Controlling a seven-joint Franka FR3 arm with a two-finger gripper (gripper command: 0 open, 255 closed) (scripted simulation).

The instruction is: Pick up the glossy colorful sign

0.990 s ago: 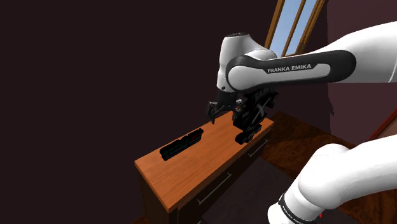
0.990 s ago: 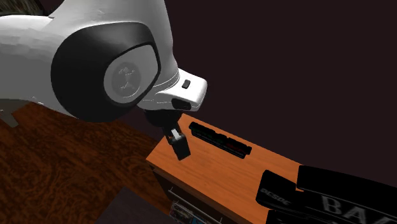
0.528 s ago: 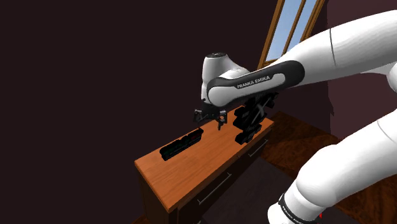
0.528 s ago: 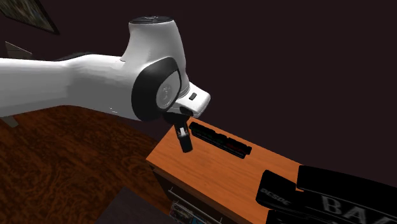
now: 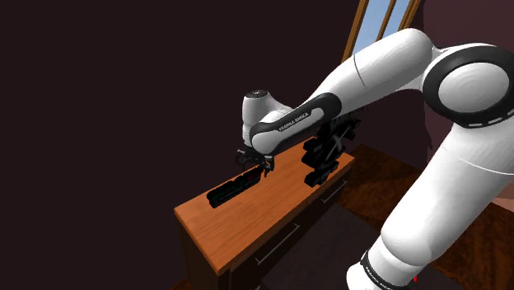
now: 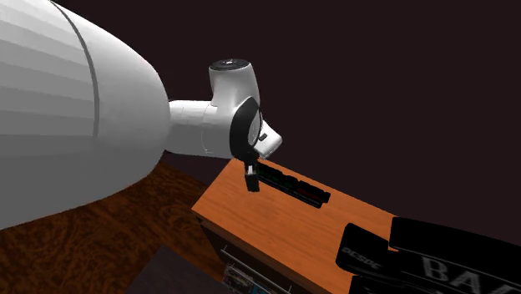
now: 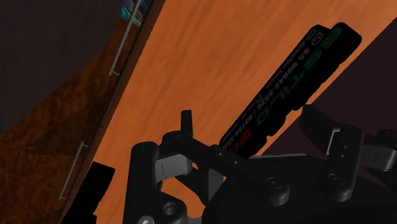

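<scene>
The sign [image 5: 235, 187] is a long, thin black strip with coloured lettering. It lies flat on the orange wooden dresser top [image 5: 247, 226], close to the far edge by the dark wall. It also appears as the sign [image 6: 292, 185] and the sign [image 7: 286, 83], where green and red letters show. My gripper [image 5: 259, 165] hovers just over the sign's end nearest the arm, fingers apart. In the wrist view the gripper [image 7: 251, 124] stands open, and the sign's near end lies below the gap, untouched. From the second exterior view, the gripper [image 6: 250, 179] hangs beside that same end.
Other black signs [image 5: 325, 152] are stacked at the dresser's end near the window [image 5: 379, 33]; the same stack [image 6: 434, 259] bears white letters. Drawer handles [image 5: 276, 245] run along the dresser front. A dark wall backs the dresser, and a wooden floor [image 5: 387, 185] lies around it.
The arm has stretched out to the shoulder view's left and dropped lower, bringing the gripper from above the dresser's middle to the sign's near end. The sign has not moved.
</scene>
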